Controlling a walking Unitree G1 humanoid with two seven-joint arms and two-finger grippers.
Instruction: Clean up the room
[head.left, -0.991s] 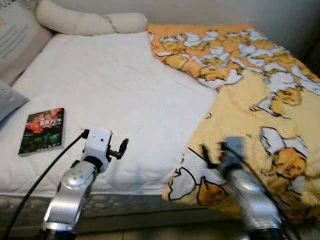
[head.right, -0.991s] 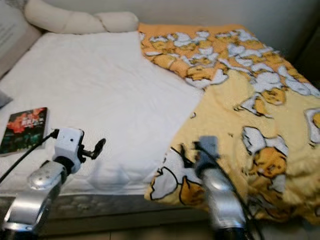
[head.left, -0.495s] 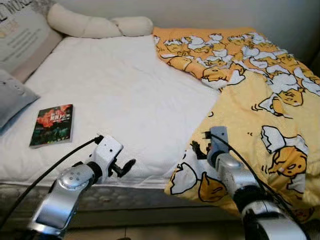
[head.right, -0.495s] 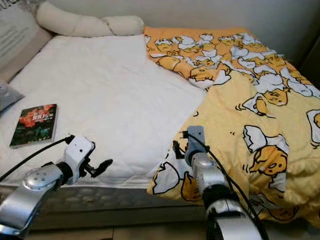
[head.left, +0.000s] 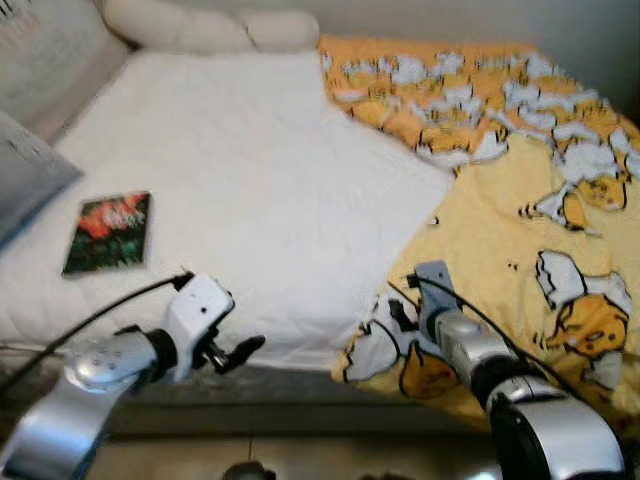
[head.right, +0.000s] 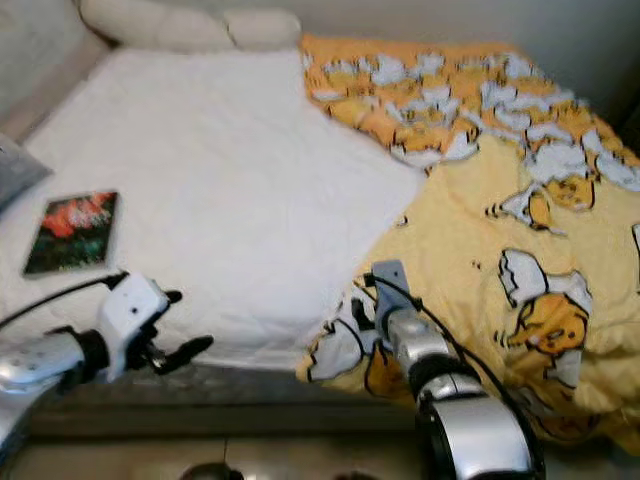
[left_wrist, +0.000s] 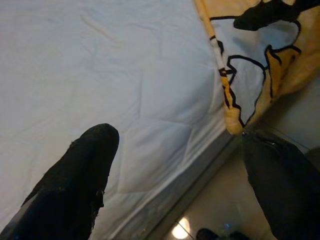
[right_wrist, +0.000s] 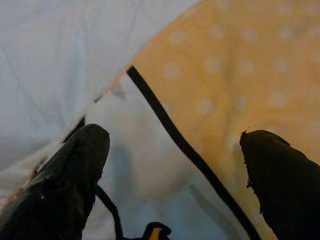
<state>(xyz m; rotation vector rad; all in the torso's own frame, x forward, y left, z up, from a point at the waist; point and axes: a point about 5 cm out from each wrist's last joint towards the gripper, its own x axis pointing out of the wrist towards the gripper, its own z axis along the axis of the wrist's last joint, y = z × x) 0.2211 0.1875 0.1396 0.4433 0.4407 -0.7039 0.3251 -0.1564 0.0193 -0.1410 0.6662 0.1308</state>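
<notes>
Right gripper (right_wrist: 175, 165) spread over blanket (head.left: 520, 230), book (head.left: 108, 232) aside

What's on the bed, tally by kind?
Book: 1
Yellow cartoon-print blanket: 1
Grey cushion: 1
Long cream pillow: 1
Large printed pillow: 1
Total: 5
</notes>
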